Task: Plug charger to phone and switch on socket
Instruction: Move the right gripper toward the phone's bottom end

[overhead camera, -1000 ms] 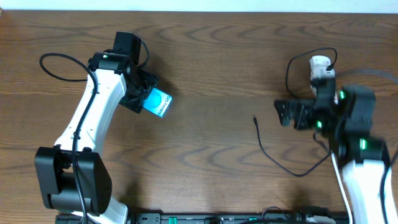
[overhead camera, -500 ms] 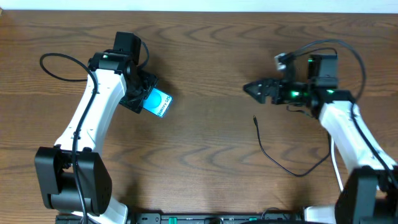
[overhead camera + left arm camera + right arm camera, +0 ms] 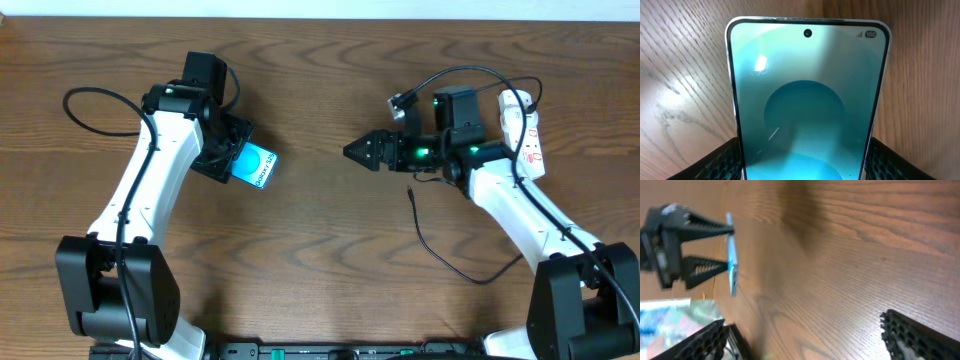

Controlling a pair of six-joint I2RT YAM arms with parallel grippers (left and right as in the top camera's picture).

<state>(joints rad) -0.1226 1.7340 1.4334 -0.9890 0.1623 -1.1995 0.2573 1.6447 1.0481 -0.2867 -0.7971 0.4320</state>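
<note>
While left tool (image 3: pixel 238 158) grips phone (image 3: pixel 258 166), charger (image 3: pixel 412 193) lies near right tool (image 3: pixel 350 152).

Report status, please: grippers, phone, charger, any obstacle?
Left gripper shut on phone. Right gripper open, empty. Charger tip loose on table, not plugged in. Nothing in the way.

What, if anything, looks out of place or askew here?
Nothing looks damaged or spilled. The phone sits tilted in the left gripper, and the charger lies loose on the table, not plugged in.
</note>
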